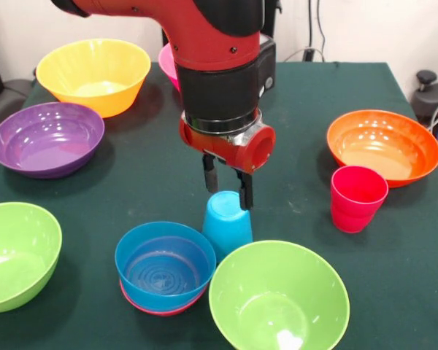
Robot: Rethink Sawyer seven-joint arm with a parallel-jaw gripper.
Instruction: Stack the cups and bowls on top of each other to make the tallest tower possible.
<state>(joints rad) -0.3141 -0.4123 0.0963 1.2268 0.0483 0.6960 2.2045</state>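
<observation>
arm: red and black arm (219, 65) is coming down from the top, wrist sitting over the table's middle
gripper: gripper (227, 187) is hanging just above the light blue cup, its two dark fingers (209, 173) standing apart, one at each side of the cup's upturned base; not clamping anything (contact with the cup is too fine to tell)
light blue cup: light blue cup (227, 223) is standing upside down on the table, between the blue bowl and the near lime green bowl
tower: blue bowl (165, 265) is sitting nested in a red bowl (157, 308), only the red rim showing beneath; just left of the cup
red-pink cup: red-pink cup (358, 197) is standing upright, mouth up, right of the gripper and just in front of the orange bowl
orange bowl: orange bowl (383, 146) is sitting at the right side
lime green bowls: one lime green bowl (279, 297) is sitting at the near edge, partly hiding the cup's bottom; another (16, 255) is at the left edge
purple bowl: purple bowl (47, 138) is at the left
yellow-orange bowl: yellow-orange bowl (95, 75) is behind the purple one
pink bowl: pink bowl (167, 62) is mostly hidden behind the arm
table: table (306, 95) is covered in dark green cloth
</observation>
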